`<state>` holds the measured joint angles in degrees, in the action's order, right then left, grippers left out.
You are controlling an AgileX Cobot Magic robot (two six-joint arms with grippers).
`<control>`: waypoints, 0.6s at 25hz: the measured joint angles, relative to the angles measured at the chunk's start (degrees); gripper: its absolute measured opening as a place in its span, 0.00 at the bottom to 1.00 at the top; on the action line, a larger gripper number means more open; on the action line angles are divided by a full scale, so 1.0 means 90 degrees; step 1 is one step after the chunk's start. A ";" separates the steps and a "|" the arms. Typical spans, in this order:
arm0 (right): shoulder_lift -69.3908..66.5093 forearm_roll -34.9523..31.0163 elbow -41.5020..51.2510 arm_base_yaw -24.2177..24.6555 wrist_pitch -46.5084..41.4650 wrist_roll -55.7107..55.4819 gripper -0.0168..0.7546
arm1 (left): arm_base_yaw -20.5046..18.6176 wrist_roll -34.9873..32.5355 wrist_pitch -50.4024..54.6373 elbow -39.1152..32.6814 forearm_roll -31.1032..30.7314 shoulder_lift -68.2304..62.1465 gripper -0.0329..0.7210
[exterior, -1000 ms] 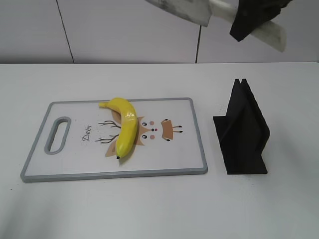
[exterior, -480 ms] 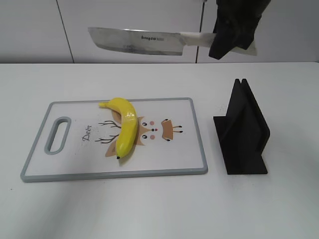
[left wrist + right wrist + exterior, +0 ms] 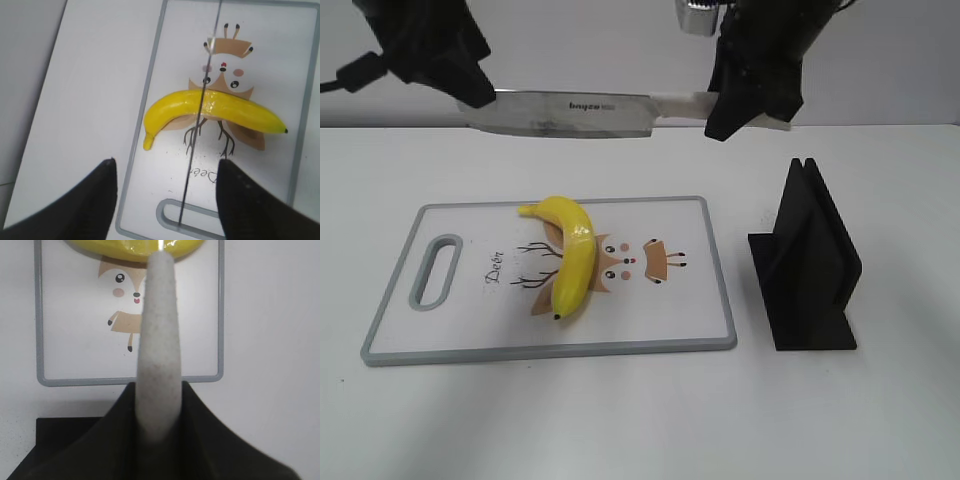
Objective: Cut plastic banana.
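Note:
The yellow plastic banana [image 3: 570, 265] lies whole on the white cutting board [image 3: 690, 300], stem toward the back. My right gripper [image 3: 750, 95] is shut on the pale handle [image 3: 159, 340] of a cleaver and holds it level, high above the board. The steel blade [image 3: 570, 112] points left. My left gripper [image 3: 470, 85] is open at the blade's far end. In the left wrist view its fingers [image 3: 75, 200] stand wide apart on either side of the blade's thin edge [image 3: 197, 125], which crosses over the banana [image 3: 210, 110]. The banana's edge also shows in the right wrist view [image 3: 135, 247].
A black knife stand [image 3: 810, 265] sits on the white table to the right of the board. The board has a grey rim and a handle slot [image 3: 435, 270] at its left end. A white wall runs behind the table.
The cleaver has come down and to the left, now level above the board. My left arm has entered at the upper left, by the blade's far end.

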<state>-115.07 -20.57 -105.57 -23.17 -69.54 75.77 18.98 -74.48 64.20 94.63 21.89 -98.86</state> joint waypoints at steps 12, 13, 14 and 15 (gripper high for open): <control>-0.0452 -0.0338 -0.0019 0.0000 0.0142 -0.0008 0.24 | 0.0005 -0.0038 -0.0186 0.0012 -0.0044 -0.0812 0.17; -0.0464 -0.0338 -0.0019 0.0000 0.0205 -0.0014 0.24 | 0.0005 -0.0043 -0.0180 0.0012 -0.0050 -0.0848 0.10; -0.0464 -0.0324 -0.0019 0.0000 0.0280 0.0006 0.24 | 0.0005 -0.0070 -0.0155 0.0012 -0.0069 -0.0896 0.07; -0.0464 -0.0315 -0.0019 0.0000 0.0350 0.0029 0.24 | 0.0005 -0.0093 -0.0142 0.0019 -0.0084 -0.0956 0.05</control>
<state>-119.24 -23.41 -105.74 -23.17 -66.39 76.03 19.03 -75.32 62.92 94.80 21.13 -107.47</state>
